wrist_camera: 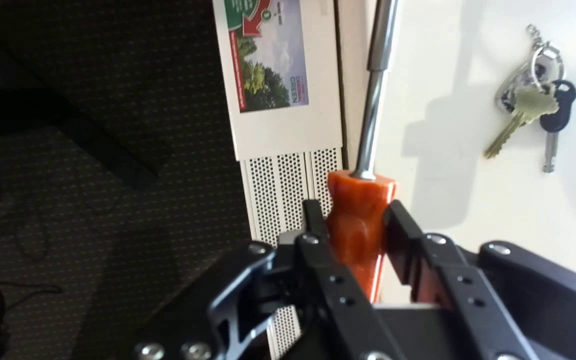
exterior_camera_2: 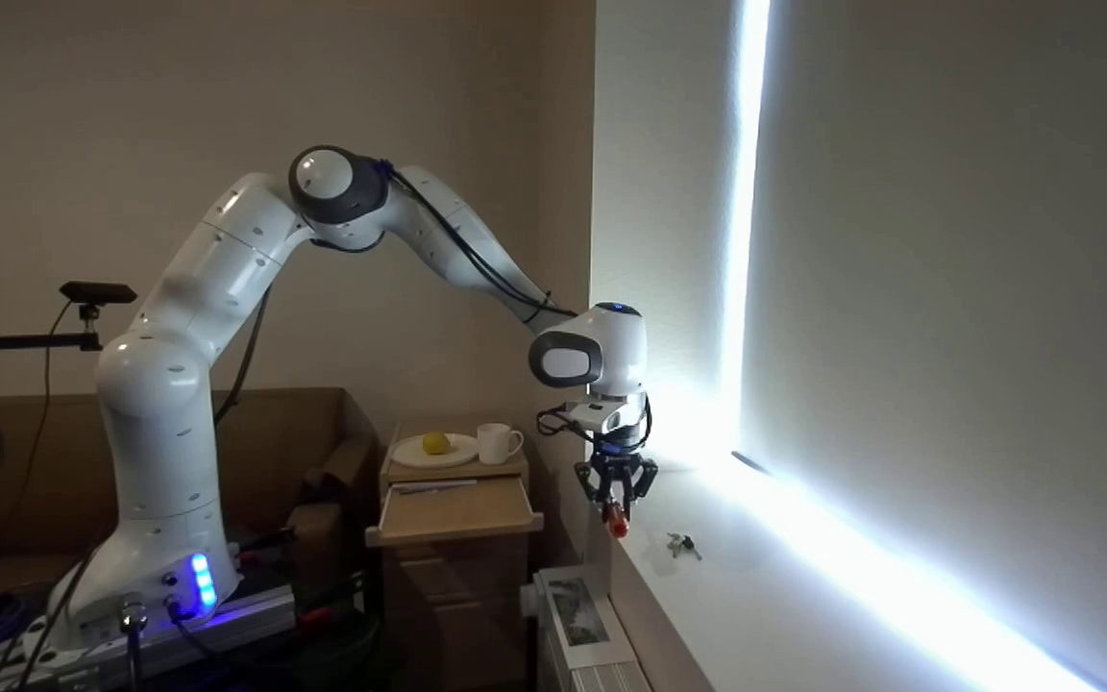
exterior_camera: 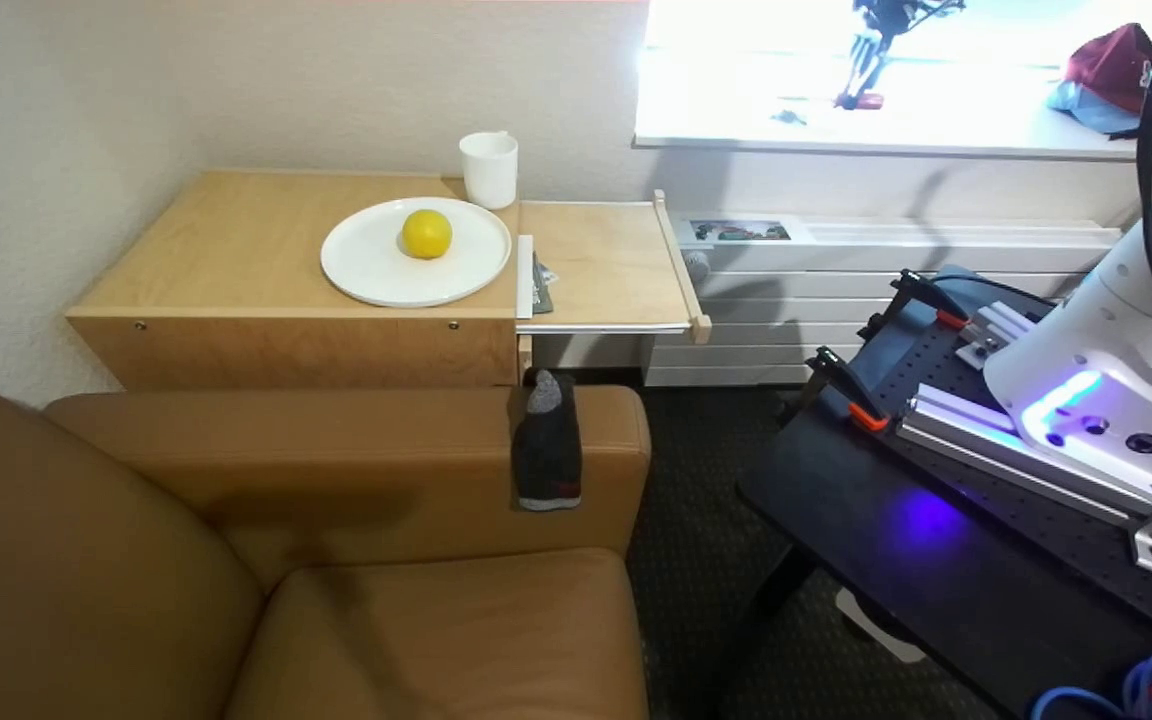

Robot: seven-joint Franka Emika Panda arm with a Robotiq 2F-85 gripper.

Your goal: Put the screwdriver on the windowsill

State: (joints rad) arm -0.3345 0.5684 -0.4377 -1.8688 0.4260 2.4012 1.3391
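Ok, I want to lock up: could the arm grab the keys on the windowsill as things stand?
Probably not yet: the pincer is closed on the screwdriver, which would have to go down first. Otherwise the keys lie nearby on the windowsill, with nothing seen covering them.

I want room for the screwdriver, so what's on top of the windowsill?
Keys and, in an exterior view, a red-and-blue cap lie on the windowsill. Anything under either is covered; glare washes out part of the surface.

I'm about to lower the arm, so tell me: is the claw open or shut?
The claw is shut on the screwdriver: in the wrist view, its fingers meet the orange handle on both sides.
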